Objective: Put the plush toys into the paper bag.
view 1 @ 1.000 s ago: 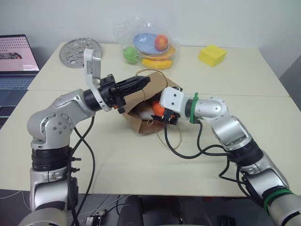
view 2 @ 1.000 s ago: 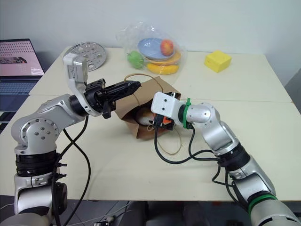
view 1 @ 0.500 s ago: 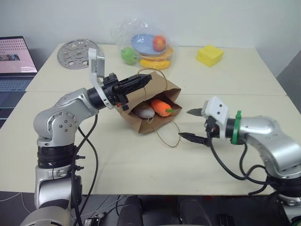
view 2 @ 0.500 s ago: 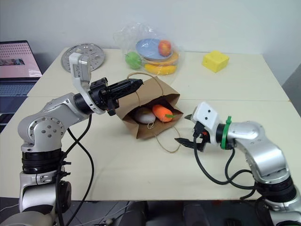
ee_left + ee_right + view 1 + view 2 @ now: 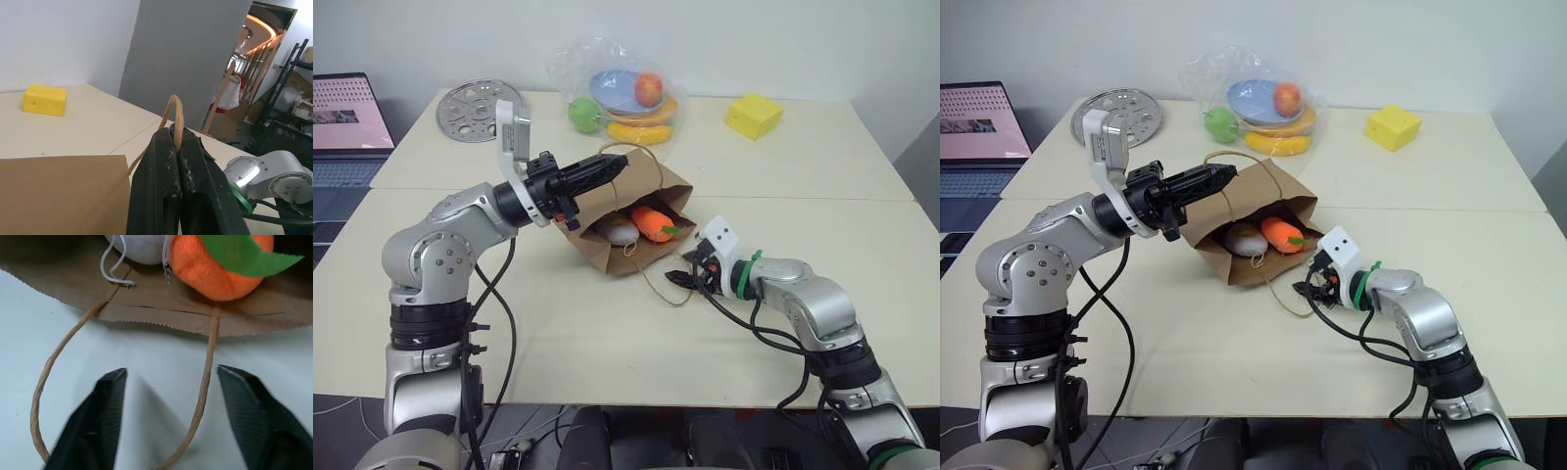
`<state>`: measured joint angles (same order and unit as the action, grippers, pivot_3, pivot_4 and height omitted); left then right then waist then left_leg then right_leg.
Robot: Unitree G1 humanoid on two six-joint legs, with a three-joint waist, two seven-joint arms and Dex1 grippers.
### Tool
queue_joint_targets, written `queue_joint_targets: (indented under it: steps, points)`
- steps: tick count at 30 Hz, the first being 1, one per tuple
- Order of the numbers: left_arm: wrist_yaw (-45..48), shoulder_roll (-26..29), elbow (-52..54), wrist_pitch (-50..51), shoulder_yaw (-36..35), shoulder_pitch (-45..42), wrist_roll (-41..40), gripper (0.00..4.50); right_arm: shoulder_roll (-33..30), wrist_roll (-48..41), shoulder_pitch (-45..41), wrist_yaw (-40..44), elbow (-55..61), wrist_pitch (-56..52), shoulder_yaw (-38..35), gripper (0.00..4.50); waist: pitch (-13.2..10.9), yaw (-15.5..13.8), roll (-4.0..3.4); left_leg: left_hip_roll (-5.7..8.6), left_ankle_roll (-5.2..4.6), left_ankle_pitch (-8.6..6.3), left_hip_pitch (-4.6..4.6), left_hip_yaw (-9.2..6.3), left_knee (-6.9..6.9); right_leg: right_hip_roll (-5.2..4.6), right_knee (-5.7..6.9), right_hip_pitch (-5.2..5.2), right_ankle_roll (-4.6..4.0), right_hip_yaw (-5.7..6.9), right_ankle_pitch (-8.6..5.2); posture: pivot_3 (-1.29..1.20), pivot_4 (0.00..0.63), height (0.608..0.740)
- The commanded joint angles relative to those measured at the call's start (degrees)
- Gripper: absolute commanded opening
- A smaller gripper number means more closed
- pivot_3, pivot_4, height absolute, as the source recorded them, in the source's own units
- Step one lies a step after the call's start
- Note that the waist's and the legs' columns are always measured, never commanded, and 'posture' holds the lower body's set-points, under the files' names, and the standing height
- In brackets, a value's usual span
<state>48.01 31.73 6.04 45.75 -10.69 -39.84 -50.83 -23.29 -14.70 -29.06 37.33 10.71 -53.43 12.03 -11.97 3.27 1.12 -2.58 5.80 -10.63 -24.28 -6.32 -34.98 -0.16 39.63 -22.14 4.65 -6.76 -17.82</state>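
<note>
Lying on its side on the worktop [image 5: 607, 343], the paper bag [image 5: 656, 181] is held up by its upper handle [image 5: 175, 115], which is pinched between the fully closed fingers [image 5: 161, 186] of the left gripper [image 5: 607, 171]. The mouth of the bag is turned toward the right gripper [image 5: 687, 269]. Both plush toys are seen inside the mouth: the white plush toy [image 5: 617, 231] and the orange plush toy [image 5: 651, 222], side by side. The right gripper is set low near the worktop, just in front of the mouth, fingers [image 5: 98, 426] partly spread and nothing gripped. The lower handle [image 5: 203, 396] is seen lying slack on the worktop between those fingers. A yellow foam cube [image 5: 754, 115] is seen well apart at the far side.
</note>
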Motion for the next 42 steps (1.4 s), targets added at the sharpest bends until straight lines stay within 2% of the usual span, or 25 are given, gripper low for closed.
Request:
queue_joint_targets:
  steps: [1, 6, 15, 18, 22, 29, 42]
  points:
    - [-0.01, 0.66, 1.41, -1.31, -1.54, -0.21, -0.04, 0.0, -0.11, -0.9, -1.05, 0.46, 0.48, 0.16, -0.34, 1.79, 0.0, 0.04, 0.0, 0.0, 0.0, 0.0, 0.0, 0.0, 0.0, 0.0, 0.0, 0.0, 0.0, 0.0, 0.0, 0.0, 0.15, 0.74]
    - [0.06, 0.67, 0.84, -1.61, -1.88, -0.44, 0.34, 0.0, 0.43, -4.08, -1.62, 0.67, 1.58, -2.38, -2.87, 0.02, 0.0, 0.09, 0.0, 0.0, 0.0, 0.0, 0.0, 0.0, 0.0, 0.0, 0.0, -0.01, 0.0, -0.01, 0.0, 0.0, 0.15, 0.74]
    - [0.89, -0.11, -3.52, -2.55, -1.81, -7.45, 0.71, 0.0, -1.51, -23.02, -7.16, -0.35, 13.58, -24.02, -23.09, 0.02, -0.01, -0.09, -0.01, 0.0, 0.0, 0.0, -0.07, -0.06, -0.01, 0.0, -0.02, -0.02, 0.0, 0.05, 0.0, 0.0, 0.15, 0.74]
    - [2.49, -0.26, -7.4, -4.15, -0.4, -10.92, 2.66, 0.0, -2.21, -27.28, -12.71, -1.54, 13.31, -31.32, -29.88, 0.02, -0.01, -0.02, -0.01, 0.0, 0.0, 0.0, -0.06, -0.05, -0.01, 0.01, -0.02, -0.03, 0.0, 0.05, 0.0, 0.0, 0.15, 0.74]
    - [4.66, -1.38, -13.48, -7.0, 1.74, -14.25, 6.26, 0.0, -1.63, -28.91, -19.26, -4.22, 10.52, -37.39, -34.96, 0.02, -0.01, 0.0, -0.02, 0.0, -0.01, 0.0, -0.06, -0.04, 0.03, 0.0, -0.01, -0.04, -0.01, 0.05, 0.0, 0.0, 0.15, 0.74]
    - [7.82, -5.68, -25.14, -15.11, 4.45, -17.69, 13.05, 0.0, 0.28, -27.4, -20.8, -8.13, 8.26, -36.18, -34.07, 0.02, -0.02, 0.03, -0.03, 0.01, -0.02, -0.01, -0.1, -0.02, 0.11, 0.0, -0.07, -0.11, -0.01, 0.04, 0.0, 0.0, 0.15, 0.74]
    - [11.41, -6.11, -30.45, -17.5, 3.23, -21.09, 15.11, 0.0, 2.99, -28.04, -22.62, -12.33, 7.06, -34.61, -34.24, 0.02, -0.02, 0.18, -0.04, 0.01, -0.01, 0.0, -0.22, -0.03, 0.1, 0.0, -0.06, -0.22, -0.01, 0.05, 0.0, 0.0, 0.15, 0.74]
